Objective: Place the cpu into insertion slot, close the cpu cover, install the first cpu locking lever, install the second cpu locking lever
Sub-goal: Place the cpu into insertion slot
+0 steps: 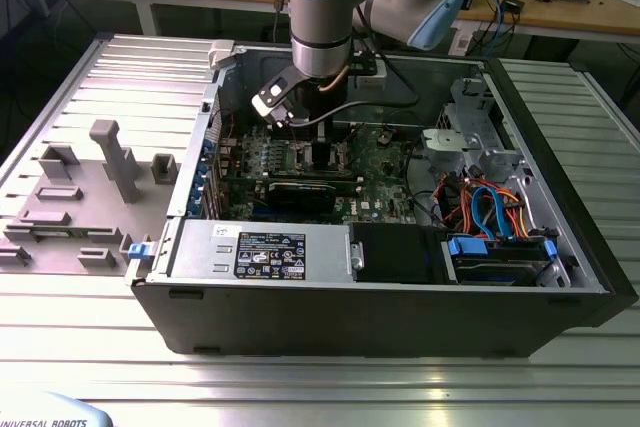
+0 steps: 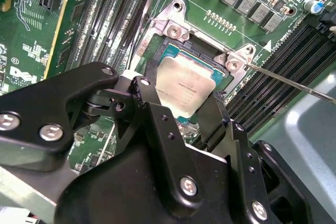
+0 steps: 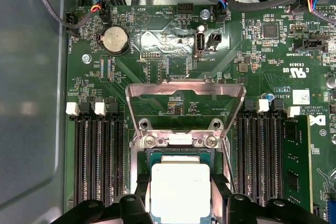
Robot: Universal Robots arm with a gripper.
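Observation:
The cpu (image 3: 180,190) (image 2: 184,83), a flat square chip with a silver-grey top, lies level in or just over the insertion slot (image 3: 178,141) (image 2: 173,27). The slot's silver rim and dark frame show around the chip. My gripper (image 3: 180,195) (image 2: 178,100) (image 1: 322,152) reaches down into the open computer case. Its black fingers (image 3: 143,190) sit against two opposite edges of the chip. The cpu cover (image 3: 157,88) stands flipped open beyond the slot, with green board showing through its window. A thin locking lever (image 2: 294,83) sticks out sideways, unlatched.
Long black memory slots (image 3: 97,161) run along both sides of the socket, and one green memory module (image 3: 294,156) is seated. A coin battery (image 3: 114,40) and cable plugs lie beyond the cover. A black card (image 1: 300,192), power supply (image 1: 260,247) and drive cables (image 1: 490,207) crowd the case.

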